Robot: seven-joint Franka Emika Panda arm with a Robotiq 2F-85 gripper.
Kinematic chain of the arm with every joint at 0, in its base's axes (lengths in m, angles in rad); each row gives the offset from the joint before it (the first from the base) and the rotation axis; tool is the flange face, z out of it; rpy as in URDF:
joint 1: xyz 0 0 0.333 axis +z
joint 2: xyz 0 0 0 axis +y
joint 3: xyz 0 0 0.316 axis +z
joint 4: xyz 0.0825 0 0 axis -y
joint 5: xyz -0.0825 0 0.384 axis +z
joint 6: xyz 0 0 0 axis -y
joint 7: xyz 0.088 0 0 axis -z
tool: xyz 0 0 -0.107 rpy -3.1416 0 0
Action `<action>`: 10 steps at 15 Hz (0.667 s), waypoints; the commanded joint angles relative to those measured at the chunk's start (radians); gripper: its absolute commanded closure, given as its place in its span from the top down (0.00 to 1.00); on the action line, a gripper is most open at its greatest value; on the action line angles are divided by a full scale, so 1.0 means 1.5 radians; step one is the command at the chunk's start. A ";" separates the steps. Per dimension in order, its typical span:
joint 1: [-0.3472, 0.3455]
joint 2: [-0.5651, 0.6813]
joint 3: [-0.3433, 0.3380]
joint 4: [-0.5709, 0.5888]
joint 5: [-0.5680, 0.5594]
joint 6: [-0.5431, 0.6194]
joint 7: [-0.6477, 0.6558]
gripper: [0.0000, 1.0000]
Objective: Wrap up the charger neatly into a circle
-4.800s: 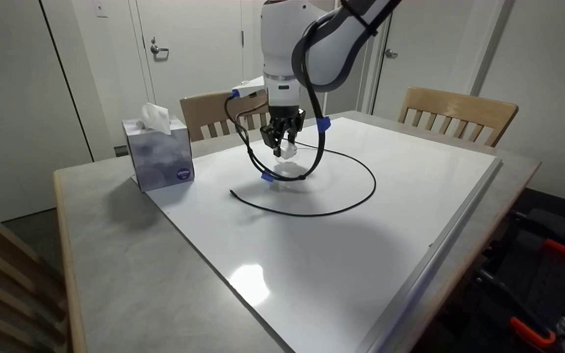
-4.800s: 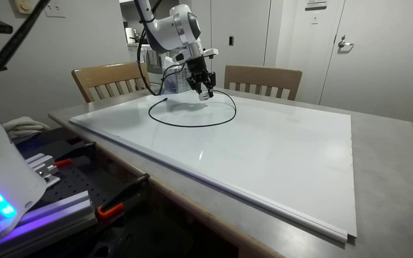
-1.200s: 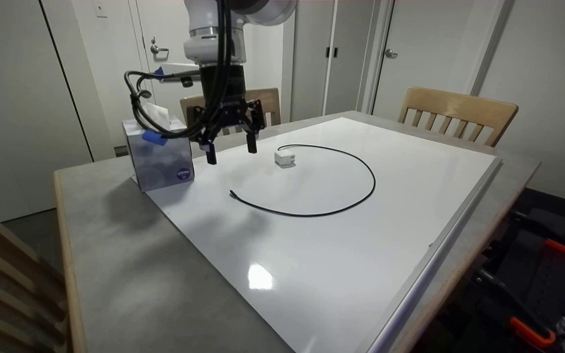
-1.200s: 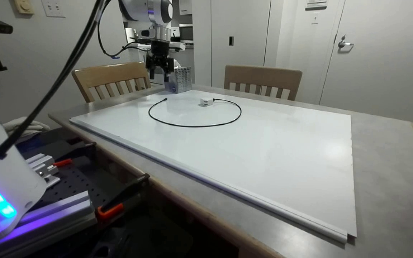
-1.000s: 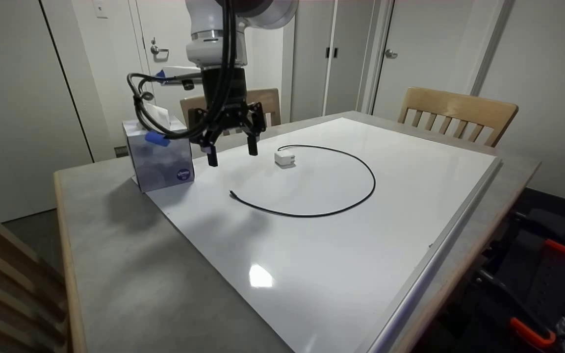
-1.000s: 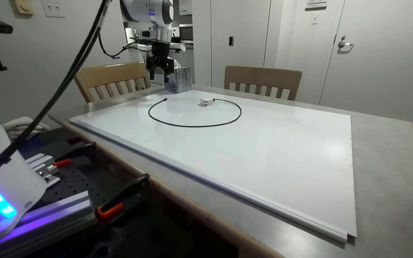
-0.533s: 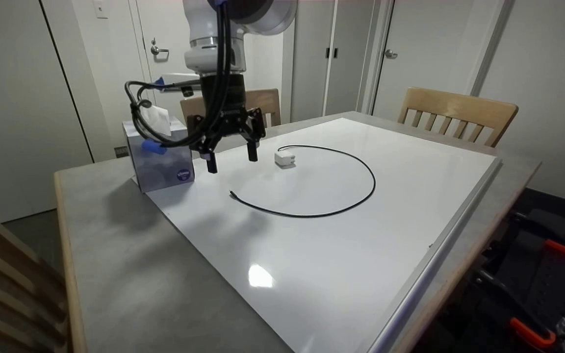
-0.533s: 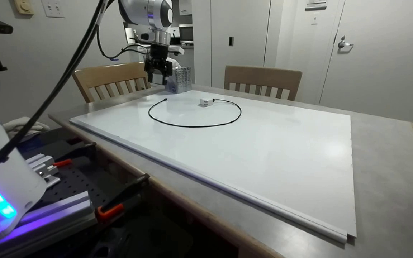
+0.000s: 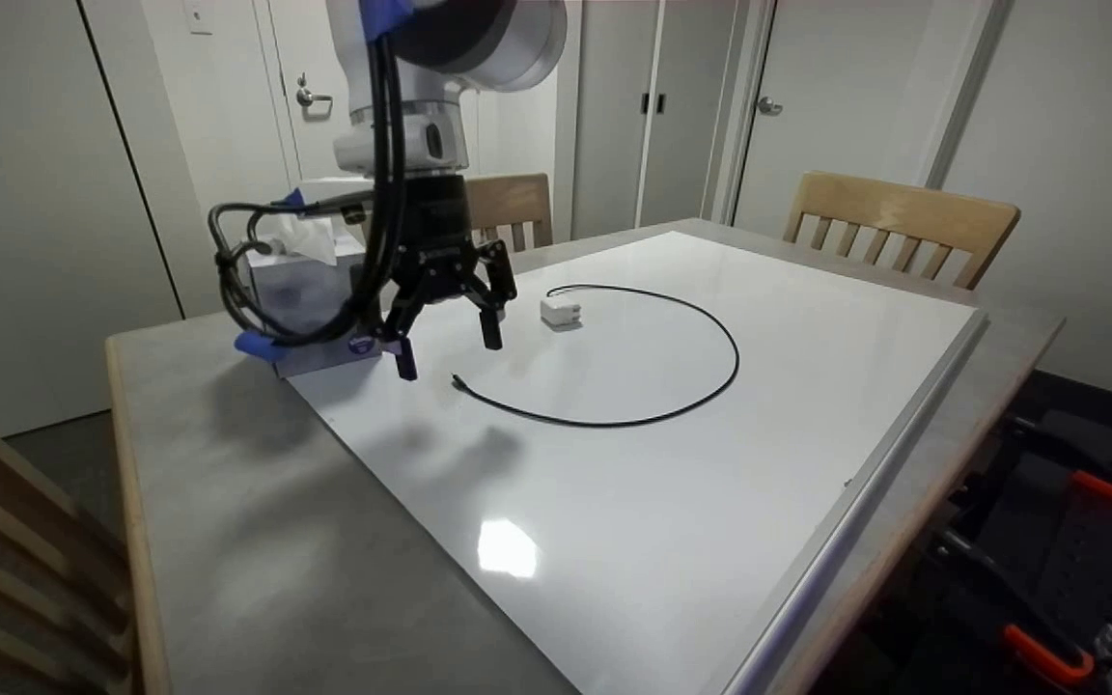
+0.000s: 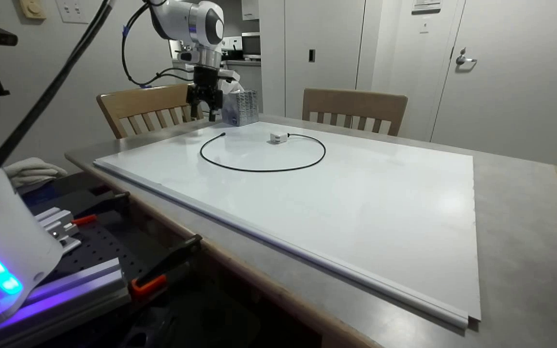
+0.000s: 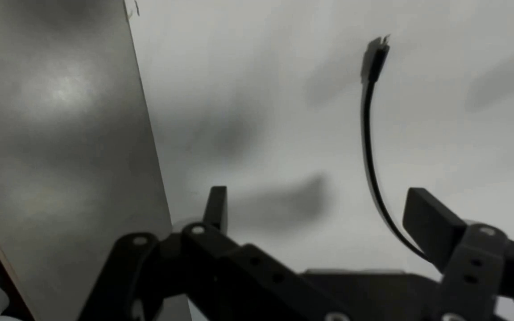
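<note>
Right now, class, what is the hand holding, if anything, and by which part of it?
Nothing: the hand stands open, clear of the black charger cable and white power adapter.

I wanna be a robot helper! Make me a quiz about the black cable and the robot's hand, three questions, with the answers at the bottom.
1. How does the black cable lie on the white board?
a) in a straight line
b) in one wide curve, with a gap between its ends
c) in a small coil of many turns
2. True or false: the robot's hand is squeezing the cable.
3. Fill in the missing word: the chunky plug at one end of the cable is coloured ...

Key
1. b
2. False. The hand is open and holds nothing.
3. white
</note>
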 commanded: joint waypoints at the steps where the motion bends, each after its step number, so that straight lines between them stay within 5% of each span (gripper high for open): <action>1: 0.062 -0.017 -0.078 -0.010 0.023 0.022 -0.001 1.00; 10: 0.100 -0.018 -0.128 -0.029 0.018 0.077 0.003 1.00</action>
